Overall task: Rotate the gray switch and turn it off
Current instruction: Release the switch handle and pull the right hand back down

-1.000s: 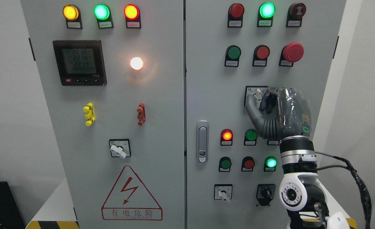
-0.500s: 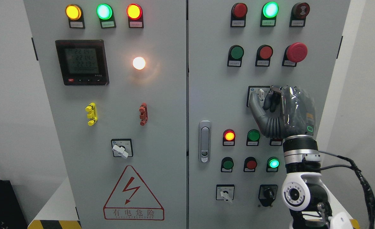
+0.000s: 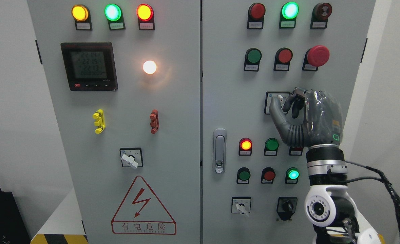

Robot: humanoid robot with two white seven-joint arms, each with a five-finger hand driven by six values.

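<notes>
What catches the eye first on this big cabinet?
A gray robotic right hand grips the gray switch on the right door. A white lamp glows on the left door beside the digital meter, and a red lightning warning triangle sits at its bottom.

- The single head view looked straight ahead and nearly level at an upright electrical cabinet (image 3: 172, 112), its face square to the lens.
- The camera stood near: the two doors filled most of the frame, and the cabinet's top and bottom edges were cut off at 12 and 6 o'clock.
- The seam between the doors (image 3: 200, 101) ran vertically through the centre of the frame.
- Pale wall (image 3: 6, 101) showed at 9 o'clock and again at 3 o'clock.
- The right arm (image 3: 325, 189) rose into frame from 5 o'clock, close to the lens, its hand (image 3: 305, 115) raised against the right door.
- No second view was given, so no part of the scene was shared.
</notes>
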